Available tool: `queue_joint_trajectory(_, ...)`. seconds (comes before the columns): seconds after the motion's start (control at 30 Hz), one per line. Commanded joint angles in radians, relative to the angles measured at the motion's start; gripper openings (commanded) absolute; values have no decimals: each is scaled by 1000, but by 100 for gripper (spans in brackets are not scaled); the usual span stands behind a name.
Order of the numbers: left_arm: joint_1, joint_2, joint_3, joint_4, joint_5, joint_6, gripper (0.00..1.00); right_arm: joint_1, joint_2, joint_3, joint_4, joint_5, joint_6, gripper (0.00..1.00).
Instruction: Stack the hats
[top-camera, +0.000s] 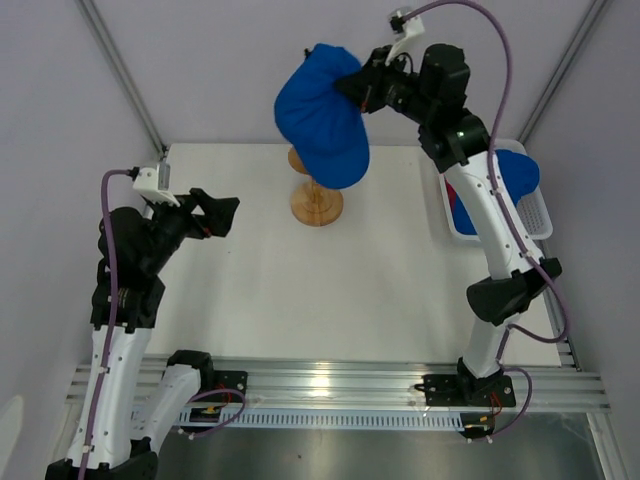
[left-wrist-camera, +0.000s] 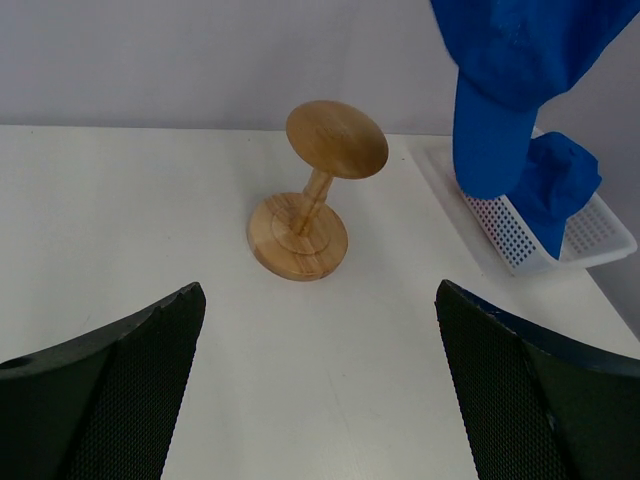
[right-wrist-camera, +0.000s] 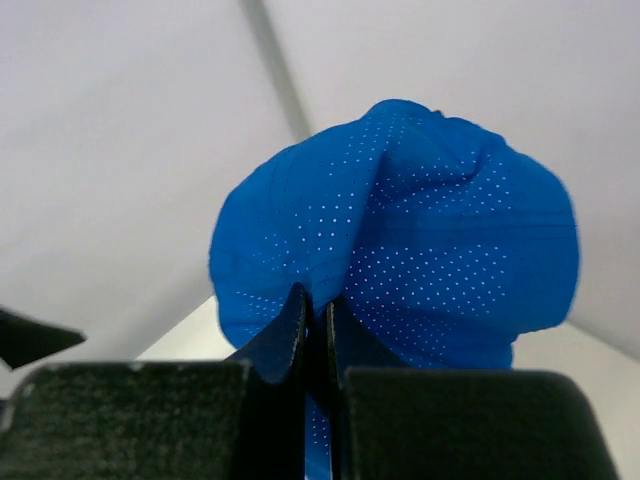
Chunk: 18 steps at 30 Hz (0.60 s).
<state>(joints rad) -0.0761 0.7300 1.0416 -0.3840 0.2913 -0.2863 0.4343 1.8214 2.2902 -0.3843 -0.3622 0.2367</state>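
Observation:
My right gripper is shut on a royal blue hat and holds it in the air above the tan wooden stand. The hat hangs over the stand's top and hides it in the top view. In the right wrist view the fingers pinch a fold of the blue hat. My left gripper is open and empty over the table's left side, well apart from the stand. In the left wrist view the gripper faces the bare stand, with the blue hat hanging at the upper right.
A white mesh basket stands at the right edge of the table, also in the left wrist view. It holds more blue fabric and a sliver of pink-red fabric. Frame poles rise at the back corners.

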Motion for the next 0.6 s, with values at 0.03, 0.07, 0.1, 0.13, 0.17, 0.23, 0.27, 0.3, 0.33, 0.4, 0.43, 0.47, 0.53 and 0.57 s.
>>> queue_joint_trajectory(0.03, 10, -20, 6, 22, -14, 19, 100, 64, 90, 54, -21, -87, 18, 0)
queue_joint_trajectory(0.07, 10, -21, 3, 22, -15, 19, 99, 70, 117, 57, -24, -87, 24, 0)
queue_joint_trajectory(0.1, 10, -24, 5, 23, -17, 19, 100, 72, 131, 58, -15, -81, 26, 0)
queue_joint_trajectory(0.13, 10, -27, 3, 23, -17, 21, 99, 72, 144, 60, -8, -69, 27, 0)
queue_joint_trajectory(0.17, 10, -30, 2, 22, -18, 21, 99, 72, 169, 64, -7, -35, 21, 0)
queue_joint_trajectory(0.23, 10, -32, 0, 25, -23, 21, 100, 72, 200, 87, -13, 3, 1, 0)
queue_joint_trajectory(0.27, 10, -32, 0, 25, -24, 21, 99, 73, 232, 97, -16, 40, -13, 0)
queue_joint_trajectory(0.3, 10, -34, 0, 25, -24, 21, 100, 75, 252, 109, -31, 61, -32, 0)
queue_joint_trajectory(0.33, 12, -32, -3, 25, -24, 21, 100, 73, 272, 126, -47, 78, -43, 0)
queue_joint_trajectory(0.4, 10, -29, -2, 25, -26, 22, 99, 76, 330, 182, -91, 88, -71, 0)
queue_joint_trajectory(0.43, 10, -24, -2, 25, -26, 22, 100, 75, 341, 192, -97, 92, -76, 0)
queue_joint_trajectory(0.47, 10, -23, 0, 25, -26, 22, 99, 75, 351, 187, -91, 104, -79, 0)
queue_joint_trajectory(0.53, 10, -21, 0, 23, -24, 22, 100, 76, 368, 183, -82, 109, -85, 0)
queue_joint_trajectory(0.57, 10, -20, 0, 23, -24, 22, 100, 73, 383, 184, -74, 108, -83, 0)
